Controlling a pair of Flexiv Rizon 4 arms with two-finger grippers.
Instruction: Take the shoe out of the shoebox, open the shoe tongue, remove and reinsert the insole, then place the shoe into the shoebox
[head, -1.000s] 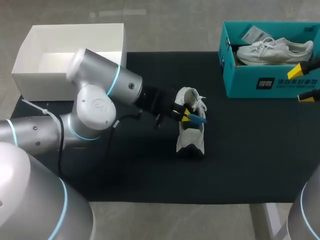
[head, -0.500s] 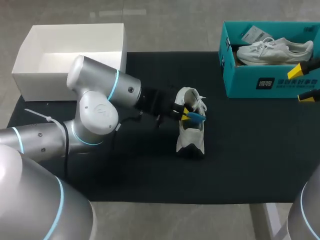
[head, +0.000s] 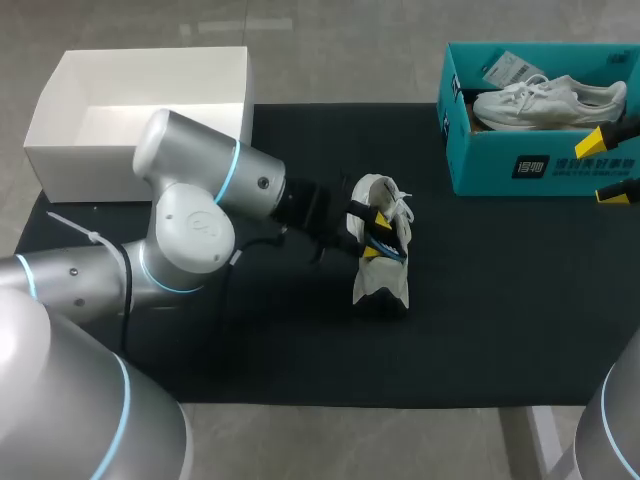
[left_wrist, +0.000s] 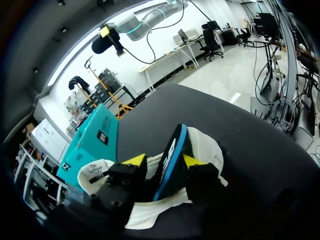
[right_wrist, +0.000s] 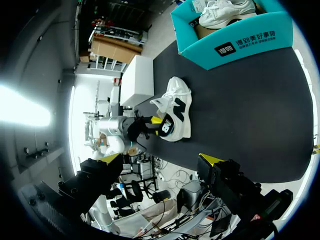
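Left claw (left_wrist: 164, 161) is clenched on the insole (left_wrist: 172, 150), 1 yellow tip on each face of the black, blue-edged sheet. The insole stands on edge between the fingers and sticks up out of the shoe (left_wrist: 209, 150). The white shoe rests on the dark bench (head: 500, 300) right under and ahead of that claw, outside the teal shoebox (head: 490, 165), which sits well apart beyond it. 1 more white shoe (head: 545, 102) lies inside the shoebox. Right claw (head: 608, 166) is released, grasping nothing, its 2 tips spread just beside the shoebox front. A white box (head: 140, 60) sits well apart from the left claw.
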